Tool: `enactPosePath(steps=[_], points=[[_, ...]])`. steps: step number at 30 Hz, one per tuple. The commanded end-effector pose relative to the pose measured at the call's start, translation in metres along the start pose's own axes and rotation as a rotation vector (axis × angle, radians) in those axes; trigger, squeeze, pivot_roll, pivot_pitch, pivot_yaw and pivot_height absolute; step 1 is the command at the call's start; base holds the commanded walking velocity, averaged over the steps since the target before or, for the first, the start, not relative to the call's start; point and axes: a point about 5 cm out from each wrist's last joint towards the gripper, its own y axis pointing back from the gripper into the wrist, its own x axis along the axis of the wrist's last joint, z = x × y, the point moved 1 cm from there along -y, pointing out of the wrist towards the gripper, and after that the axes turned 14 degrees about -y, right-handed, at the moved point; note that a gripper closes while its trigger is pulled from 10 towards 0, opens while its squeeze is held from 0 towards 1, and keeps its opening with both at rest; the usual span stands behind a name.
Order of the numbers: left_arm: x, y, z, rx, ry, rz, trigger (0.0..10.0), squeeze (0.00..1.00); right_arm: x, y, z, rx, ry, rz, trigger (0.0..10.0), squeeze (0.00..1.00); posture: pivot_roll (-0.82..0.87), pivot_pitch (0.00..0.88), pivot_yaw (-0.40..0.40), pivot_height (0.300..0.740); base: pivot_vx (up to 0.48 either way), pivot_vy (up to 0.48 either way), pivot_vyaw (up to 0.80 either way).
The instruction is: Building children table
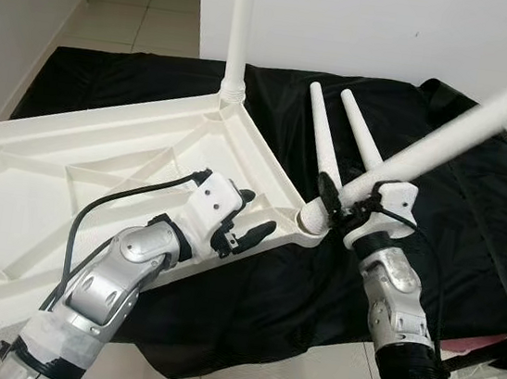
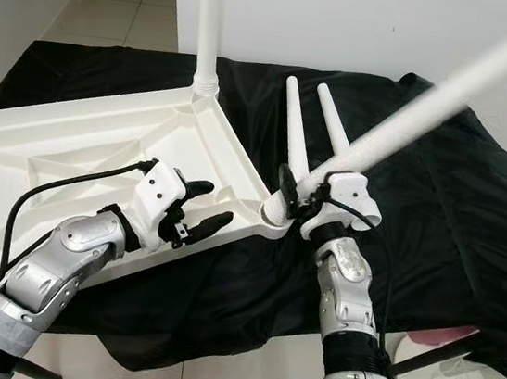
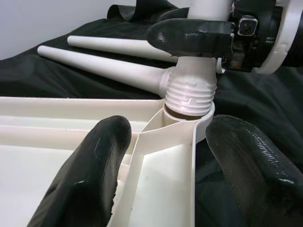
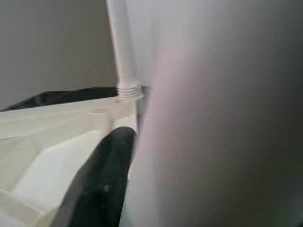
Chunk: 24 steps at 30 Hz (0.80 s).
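Observation:
The white plastic tabletop point(image 1: 68, 175) lies upside down on a black cloth. One white leg point(image 1: 240, 29) stands upright in its far corner socket. My right gripper point(image 1: 343, 204) is shut on another white leg point(image 1: 468, 124), which slants up to the right with its threaded end point(image 3: 191, 94) sitting in the near-right corner socket point(image 1: 310, 219). My left gripper point(image 1: 258, 213) is open, its fingers point(image 3: 94, 161) on either side of the tabletop's rim just short of that socket. Two loose legs point(image 1: 322, 133) lie side by side on the cloth beyond the corner.
The black cloth point(image 1: 475, 209) covers a table under the tabletop and to its right. A white wall point(image 1: 397, 21) stands behind it, and tiled floor point(image 1: 137, 6) runs off at the back left. A pink and white object point(image 2: 439, 343) sits low on the right.

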Motion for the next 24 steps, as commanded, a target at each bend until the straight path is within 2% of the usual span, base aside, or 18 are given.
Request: enactPosePath(steps=[1,9,10,11,12,18,19,20,22,24], points=[[-0.002,-0.001,0.003,-0.034,-0.006,-0.013,10.0,0.0,0.0,0.002,0.011,-0.015,-0.014,-0.022,0.0,0.0,-0.03,0.053,-0.028,0.74,0.0,0.0,0.0],[-0.003,0.001,0.002,-0.027,-0.008,-0.019,10.0,0.0,-0.005,-0.002,0.002,0.099,0.007,-0.086,0.0,0.0,-0.02,0.048,-0.029,0.74,0.0,0.0,0.0],[-0.003,0.002,0.002,-0.028,-0.009,-0.02,10.0,0.0,-0.007,-0.002,0.001,0.122,0.029,-0.113,8.9,0.0,-0.02,0.048,-0.029,0.74,0.0,0.0,0.0],[-0.003,0.002,0.002,-0.028,-0.009,-0.02,10.0,0.0,-0.007,-0.002,0.001,0.122,0.029,-0.113,8.9,0.0,-0.02,0.048,-0.029,0.74,0.0,0.0,0.0],[-0.003,0.002,0.002,-0.029,-0.01,-0.022,10.0,0.0,-0.009,-0.002,0.001,0.135,0.068,-0.142,10.0,0.0,-0.02,0.044,-0.028,0.74,0.0,0.0,0.0],[-0.004,0.003,0.001,-0.031,-0.012,-0.025,10.0,0.0,-0.013,-0.001,0.002,0.173,0.135,-0.193,10.0,0.0,-0.02,0.04,-0.023,0.74,0.0,0.0,0.0],[-0.004,0.003,0.001,-0.032,-0.013,-0.027,10.0,0.0,-0.018,0.001,0.003,0.194,0.206,-0.233,10.0,0.0,-0.03,0.039,-0.019,0.74,0.0,0.0,0.0],[-0.004,0.003,0.001,-0.032,-0.013,-0.027,10.0,0.0,-0.018,0.001,0.003,0.194,0.206,-0.233,10.0,0.0,-0.03,0.039,-0.019,0.74,0.0,0.0,0.0],[-0.004,0.003,0.001,-0.038,-0.015,-0.028,10.0,0.0,-0.027,0.005,0.005,0.237,0.299,-0.312,10.0,0.0,-0.03,0.036,-0.015,0.74,0.0,0.0,0.0],[-0.004,0.003,0.001,-0.039,-0.015,-0.028,10.0,0.0,-0.03,0.006,0.005,0.248,0.318,-0.333,10.0,0.0,-0.03,0.035,-0.014,0.74,0.0,0.0,0.0]])
